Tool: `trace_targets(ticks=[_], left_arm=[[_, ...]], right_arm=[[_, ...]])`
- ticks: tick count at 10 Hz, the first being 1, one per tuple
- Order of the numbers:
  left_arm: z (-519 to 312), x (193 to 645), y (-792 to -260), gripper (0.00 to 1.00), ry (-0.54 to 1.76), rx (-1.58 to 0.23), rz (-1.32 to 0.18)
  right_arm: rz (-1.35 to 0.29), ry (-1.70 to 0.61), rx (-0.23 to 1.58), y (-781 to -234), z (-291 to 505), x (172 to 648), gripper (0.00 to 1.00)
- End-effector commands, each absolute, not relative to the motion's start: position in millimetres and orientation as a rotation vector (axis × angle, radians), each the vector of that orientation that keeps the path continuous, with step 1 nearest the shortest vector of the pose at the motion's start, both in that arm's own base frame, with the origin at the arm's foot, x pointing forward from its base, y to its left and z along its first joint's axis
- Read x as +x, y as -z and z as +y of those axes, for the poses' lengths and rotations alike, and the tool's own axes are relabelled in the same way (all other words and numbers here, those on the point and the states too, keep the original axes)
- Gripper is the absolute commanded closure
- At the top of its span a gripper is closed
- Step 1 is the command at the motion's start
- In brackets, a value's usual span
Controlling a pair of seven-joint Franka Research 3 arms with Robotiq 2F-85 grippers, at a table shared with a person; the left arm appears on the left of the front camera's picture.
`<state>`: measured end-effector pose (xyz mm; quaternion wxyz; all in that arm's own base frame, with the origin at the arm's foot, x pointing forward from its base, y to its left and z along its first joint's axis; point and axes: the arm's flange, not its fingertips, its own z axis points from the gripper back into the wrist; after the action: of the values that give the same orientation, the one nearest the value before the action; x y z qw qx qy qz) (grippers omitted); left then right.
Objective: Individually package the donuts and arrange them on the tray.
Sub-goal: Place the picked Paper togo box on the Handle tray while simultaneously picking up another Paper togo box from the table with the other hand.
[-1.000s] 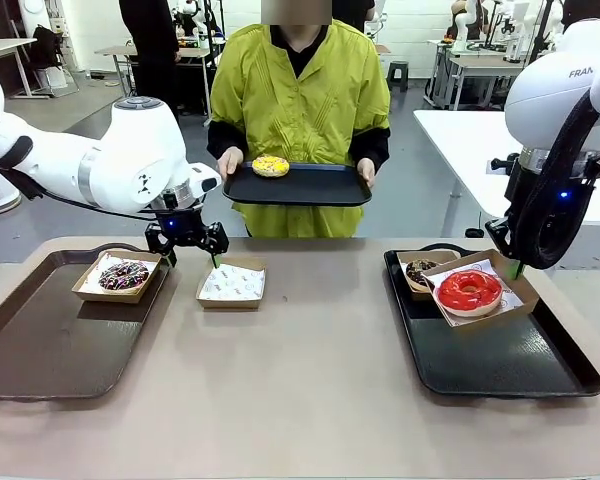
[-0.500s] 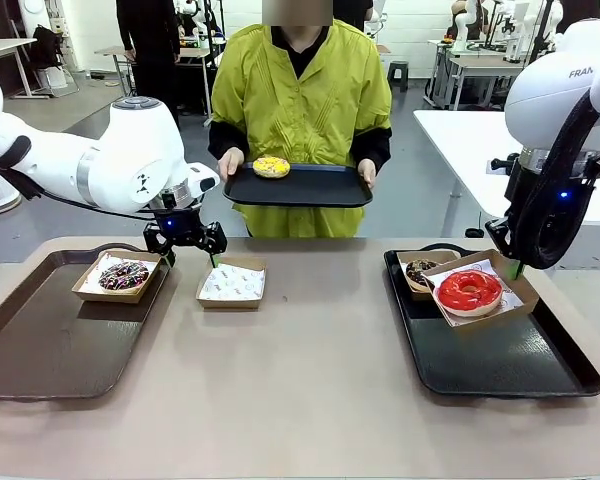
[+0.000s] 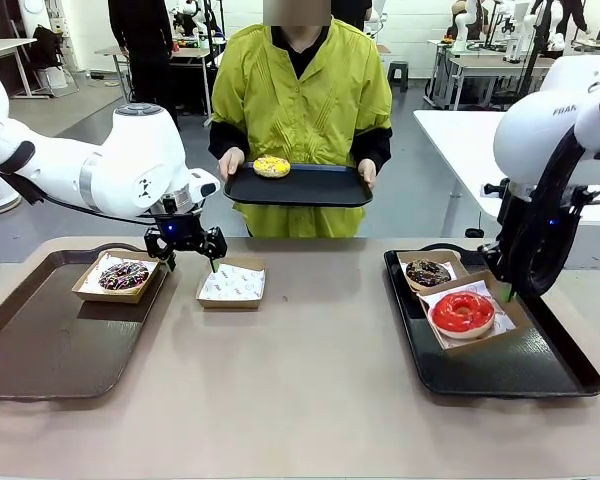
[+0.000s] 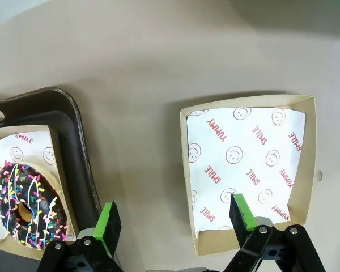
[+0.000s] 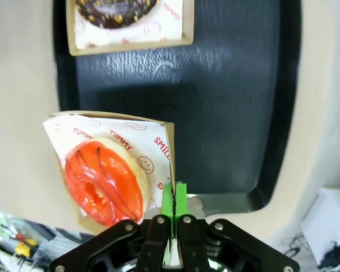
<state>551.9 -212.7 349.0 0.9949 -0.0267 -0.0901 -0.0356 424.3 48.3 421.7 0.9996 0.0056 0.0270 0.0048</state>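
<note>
Your left end effector (image 3: 190, 258) hangs just above the beige bench (image 3: 300, 420) with its jaws spread wide and nothing between them. One green pad sits beside the rim of the dark brown plastic tray (image 3: 40, 350) on your left. The other pad is over one edge of an empty shallow cardboard box (image 4: 246, 164) lined with white paper printed with smileys. That empty box stands on the bench just beside the brown tray. In the tray's far corner, the chocolate ring donut with coloured sprinkles (image 3: 124, 276) lies in a lined cardboard box of its own.

Your right end effector (image 5: 174, 198) has its green pads pressed together, and they appear to pinch the wall of the lined cardboard box (image 5: 153, 133) that carries the glossy red ring donut (image 3: 463, 311). This box hangs above the black plastic tray (image 3: 510, 365) on your right. Just beyond it, on the same tray and nearer the person, the dark chocolate ring donut (image 3: 427, 271) lies in another lined box.

The yellow sprinkled ring donut (image 3: 271, 166) is unboxed. It lies on a second black tray (image 3: 320, 190), which the person in the yellow-green smock holds level at the far side of the bench, with the person's hands (image 3: 229, 160) at either end.
</note>
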Motion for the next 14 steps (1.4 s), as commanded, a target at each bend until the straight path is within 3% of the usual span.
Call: trace_targets(ticks=[1, 8, 9, 10, 11, 13, 14], left_arm=[[-215.2, 560.7, -346.1, 0.0, 0.042, -0.077, -0.193], [-224.6, 579.4, -327.7, 0.0, 0.005, -0.056, -0.135], [-225.3, 581.5, -328.5, 0.38, 0.02, -0.063, -0.129], [-225.2, 580.5, -327.9, 0.59, 0.019, -0.063, -0.124], [-225.8, 580.8, -327.8, 0.97, 0.019, -0.07, -0.121], [-226.1, 580.4, -328.8, 1.0, 0.019, -0.073, -0.119], [-226.2, 580.0, -329.6, 1.0, 0.02, -0.075, -0.119]], right_arm=[[0.034, 0.044, 0.01, -403.4, 53.8, 422.2, 0.99], [0.059, 0.087, 0.023, -376.4, 50.0, 432.4, 0.99], [0.077, 0.077, 0.032, -375.3, 49.0, 432.9, 0.48], [0.085, 0.076, 0.033, -374.3, 48.7, 433.2, 0.39], [0.09, 0.08, 0.038, -374.6, 48.1, 433.2, 0.0], [0.09, 0.085, 0.046, -375.5, 47.5, 432.8, 0.0], [0.09, 0.085, 0.048, -375.8, 47.8, 432.6, 0.14]])
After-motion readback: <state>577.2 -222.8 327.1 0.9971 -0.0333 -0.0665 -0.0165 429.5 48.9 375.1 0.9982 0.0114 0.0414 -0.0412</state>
